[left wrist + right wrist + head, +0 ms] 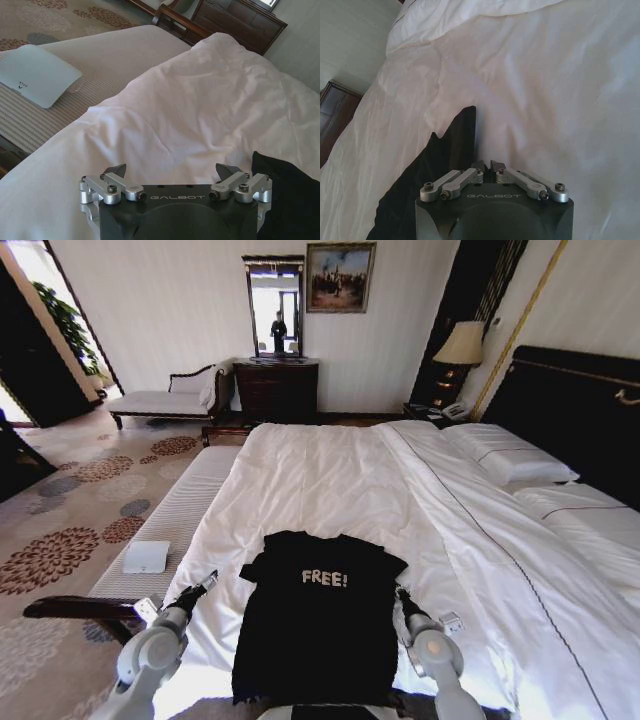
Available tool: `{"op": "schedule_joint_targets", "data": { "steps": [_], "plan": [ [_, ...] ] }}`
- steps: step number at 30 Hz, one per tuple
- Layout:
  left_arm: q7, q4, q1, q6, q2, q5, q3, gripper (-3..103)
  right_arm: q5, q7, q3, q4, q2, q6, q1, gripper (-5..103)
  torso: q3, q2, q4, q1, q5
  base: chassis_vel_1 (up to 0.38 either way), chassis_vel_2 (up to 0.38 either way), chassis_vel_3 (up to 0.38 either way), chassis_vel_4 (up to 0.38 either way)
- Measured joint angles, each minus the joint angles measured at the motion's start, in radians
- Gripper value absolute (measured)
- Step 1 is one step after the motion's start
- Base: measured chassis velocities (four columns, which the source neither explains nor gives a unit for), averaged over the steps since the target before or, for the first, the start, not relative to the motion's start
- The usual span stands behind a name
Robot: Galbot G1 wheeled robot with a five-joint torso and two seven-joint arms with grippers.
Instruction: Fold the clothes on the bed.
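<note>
So the black short-sleeved cotton T-shirt with white "FREE!" lettering [318, 625] is laid out flat, chest side up, on the white duvet [330, 475] near the foot of the large double bed with the dark headboard [575, 400]. The left gripper [208, 581] is held just off the shirt's left sleeve, over bare duvet, with its fingers spread wide and nothing between them. The right gripper [400, 592] is parked right at the shirt's right edge, just below the sleeve, with its fingertips pinched together; whether any fabric is caught in there can't be made out. A pale striped upholstered bench [165, 530] is seen beside the bed, with a flat white tablet-like thing [146, 557] lying on it.
</note>
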Motion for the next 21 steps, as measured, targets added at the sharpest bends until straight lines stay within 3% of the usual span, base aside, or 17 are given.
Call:
{"op": "schedule_joint_targets", "data": {
  "steps": [5,13,17,21],
  "plan": [
    [0.000,-0.005,0.006,-0.003,-0.006,0.005,0.001,100,-0.030,0.001,-0.001,-0.002,0.000,0.021,0.002,1,0.000,0.000,0.0000,0.000,0.0000,0.000,0.000,0.000,0.000],
    [0.000,-0.006,0.008,-0.005,-0.017,0.016,0.009,100,-0.118,-0.037,-0.043,0.009,0.008,0.049,-0.013,0,0.000,0.000,-0.0001,0.000,0.0000,0.000,0.000,0.000,0.000],
    [0.000,-0.006,0.010,-0.006,-0.021,0.021,0.011,100,-0.194,-0.093,-0.089,0.016,0.013,0.071,-0.031,0,0.000,0.000,-0.0001,0.000,-0.0002,0.000,0.000,0.000,0.000],
    [0.000,-0.005,0.015,-0.010,-0.022,0.025,0.007,100,-0.301,-0.208,-0.160,-0.015,0.006,0.133,-0.043,0,0.000,0.000,-0.0001,0.000,-0.0001,0.000,0.000,0.000,0.000]
  ]
}}
